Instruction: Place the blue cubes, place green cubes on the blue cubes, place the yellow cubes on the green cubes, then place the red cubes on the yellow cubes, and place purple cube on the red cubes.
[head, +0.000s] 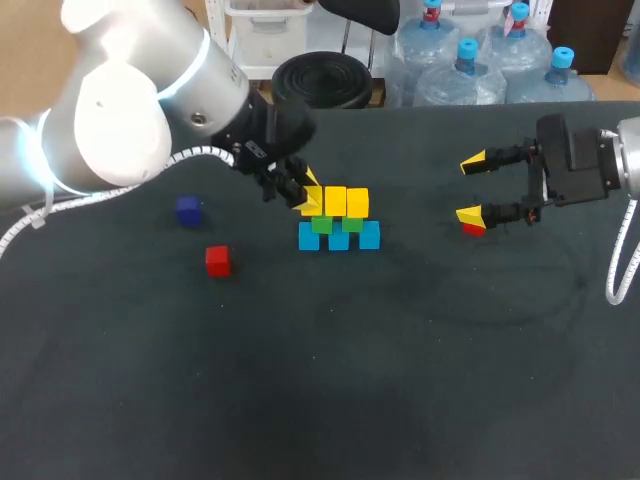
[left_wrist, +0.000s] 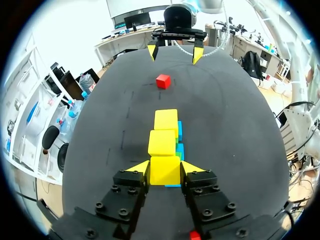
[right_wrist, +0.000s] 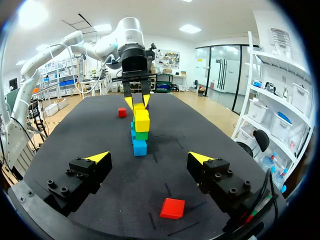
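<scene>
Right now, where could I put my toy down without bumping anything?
The table is bare in front of the stack and the left red cube. There is also a gap between the stack and the right gripper. It is crowded where the left gripper holds a yellow cube.

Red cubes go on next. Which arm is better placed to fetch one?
Right. The right tool is open with a red cube lying close under it; the left tool is occupied at the stack, its fingers against both sides of a yellow cube.
</scene>
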